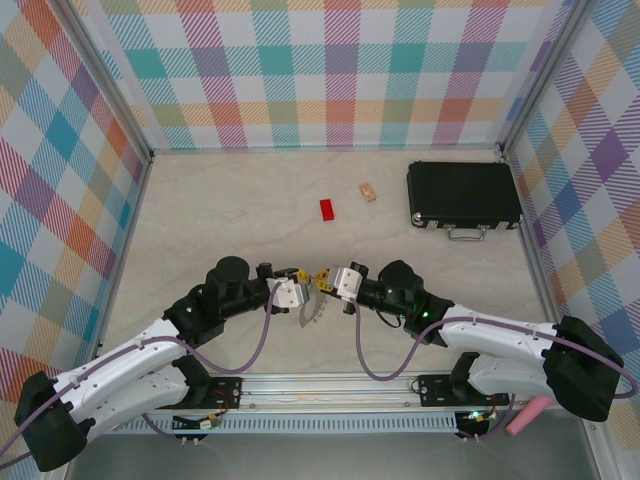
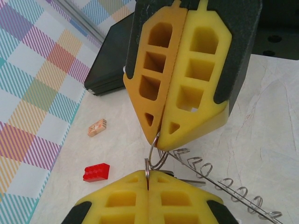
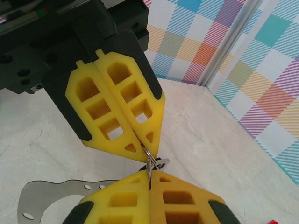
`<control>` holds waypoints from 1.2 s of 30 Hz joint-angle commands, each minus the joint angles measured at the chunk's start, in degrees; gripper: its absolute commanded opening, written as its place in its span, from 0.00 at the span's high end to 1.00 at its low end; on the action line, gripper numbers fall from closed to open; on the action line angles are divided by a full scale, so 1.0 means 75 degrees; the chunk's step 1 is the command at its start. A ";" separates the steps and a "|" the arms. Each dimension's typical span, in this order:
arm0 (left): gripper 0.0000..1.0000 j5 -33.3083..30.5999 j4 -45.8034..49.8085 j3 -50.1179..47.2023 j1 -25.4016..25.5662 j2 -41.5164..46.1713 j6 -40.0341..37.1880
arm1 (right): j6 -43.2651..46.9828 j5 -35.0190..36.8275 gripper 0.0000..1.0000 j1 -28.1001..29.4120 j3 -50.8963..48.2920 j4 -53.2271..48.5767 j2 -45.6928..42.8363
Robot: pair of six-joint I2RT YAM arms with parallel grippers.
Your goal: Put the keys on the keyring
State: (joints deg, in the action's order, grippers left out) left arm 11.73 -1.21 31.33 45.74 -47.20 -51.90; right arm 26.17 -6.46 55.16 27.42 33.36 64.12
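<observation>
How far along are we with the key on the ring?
Done: left pincer and right pincer meet tip to tip, both shut on a small wire loop at the edge of the flat grey metal ring. In hand: working that loop. Left: threading the key, which I cannot make out here.

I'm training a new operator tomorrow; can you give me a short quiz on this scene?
1. True or false: the left gripper and right gripper both pinch the small silver wire ring.
2. What lies just left of the small tan block, seen from above? A red rectangular block; B blue cup; C green sponge.
3. Fill in: the black rectangular case lies at the far ____ corner of the table.
Key: 1 true; 2 A; 3 right.
</observation>
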 commanded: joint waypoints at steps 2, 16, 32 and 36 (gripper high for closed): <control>1.00 0.0142 -0.0097 0.0079 0.0096 0.0189 0.0012 | -0.0073 0.0116 1.00 0.0021 0.0077 0.0435 -0.0123; 1.00 0.0149 -0.0003 0.0029 0.0090 0.0271 0.0029 | -0.0091 0.0065 1.00 0.0026 0.0094 0.0473 -0.0123; 1.00 0.0193 0.0044 0.0088 0.0091 0.0116 0.0021 | -0.0131 -0.0112 1.00 0.0027 0.0117 0.0447 -0.0123; 1.00 0.0241 0.0028 0.0090 0.0089 0.0099 0.0029 | -0.0130 -0.0100 1.00 0.0020 0.0112 0.0449 -0.0123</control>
State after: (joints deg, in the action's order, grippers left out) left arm 12.19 -1.15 31.31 45.74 -46.37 -51.88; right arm 25.96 -6.04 55.16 27.42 33.63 64.12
